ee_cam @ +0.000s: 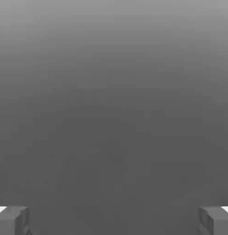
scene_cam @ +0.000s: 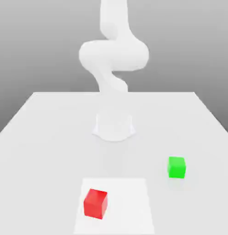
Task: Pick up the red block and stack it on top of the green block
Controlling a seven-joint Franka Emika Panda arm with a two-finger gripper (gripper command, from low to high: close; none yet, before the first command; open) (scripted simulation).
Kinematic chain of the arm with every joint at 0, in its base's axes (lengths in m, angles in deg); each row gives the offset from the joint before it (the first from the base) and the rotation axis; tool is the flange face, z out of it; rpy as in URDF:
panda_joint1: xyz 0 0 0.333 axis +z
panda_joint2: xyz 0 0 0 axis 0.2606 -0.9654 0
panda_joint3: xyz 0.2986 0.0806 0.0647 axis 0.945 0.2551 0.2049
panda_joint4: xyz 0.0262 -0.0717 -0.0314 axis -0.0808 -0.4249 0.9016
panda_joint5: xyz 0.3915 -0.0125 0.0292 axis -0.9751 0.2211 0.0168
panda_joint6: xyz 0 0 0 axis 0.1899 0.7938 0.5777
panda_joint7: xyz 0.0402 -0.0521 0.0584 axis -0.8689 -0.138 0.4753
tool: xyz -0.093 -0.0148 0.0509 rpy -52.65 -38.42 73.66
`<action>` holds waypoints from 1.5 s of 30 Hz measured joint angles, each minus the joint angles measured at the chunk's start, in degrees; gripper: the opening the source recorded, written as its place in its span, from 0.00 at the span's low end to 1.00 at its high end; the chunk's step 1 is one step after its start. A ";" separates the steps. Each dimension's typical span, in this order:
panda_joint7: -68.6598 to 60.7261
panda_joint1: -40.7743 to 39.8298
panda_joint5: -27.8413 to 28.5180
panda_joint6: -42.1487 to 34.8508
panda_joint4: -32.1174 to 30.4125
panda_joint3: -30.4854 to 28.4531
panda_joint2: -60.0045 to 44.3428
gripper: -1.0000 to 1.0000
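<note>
1. We see the gripper [ee_cam: 114, 220] in the hand view with its jaws spread wide apart, released and holding nothing.
2. The red block [scene_cam: 96, 203] sits on a paler patch [scene_cam: 129, 202] of the table [scene_cam: 42, 137], close to the near edge. The green block [scene_cam: 176, 167] stands well apart from it, toward the exterior view's right.
3. We judge the task not yet begun: the arm [scene_cam: 113, 55] rises from its base [scene_cam: 113, 126] at the table's middle.
4. The red block lies turned at an angle, so jaws not matched to its faces could pinch corners and twist it loose.
5. A drifting release could tip it off the small green block.
6. Nothing stands between the blocks.
</note>
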 joint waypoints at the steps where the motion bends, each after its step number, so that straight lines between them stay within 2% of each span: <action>1: 0.44 -0.30 0.09 1.10 -0.82 0.03 -2.26 0.50; 21: 7.24 -4.63 -0.15 21.27 -15.98 -1.04 -43.97 0.50; 27: 7.12 -4.91 -1.00 30.83 -15.58 -0.76 -56.43 0.50; 28: 7.06 -4.96 -1.07 32.16 -15.35 -0.70 -58.01 0.00; 35: 7.19 -5.04 -0.93 32.31 -15.34 -0.62 -58.17 0.00; 41: 7.93 -4.45 -0.77 23.38 -17.31 -0.17 -47.25 0.00; 45: 12.69 6.06 -3.98 21.41 -22.13 5.18 -40.29 0.00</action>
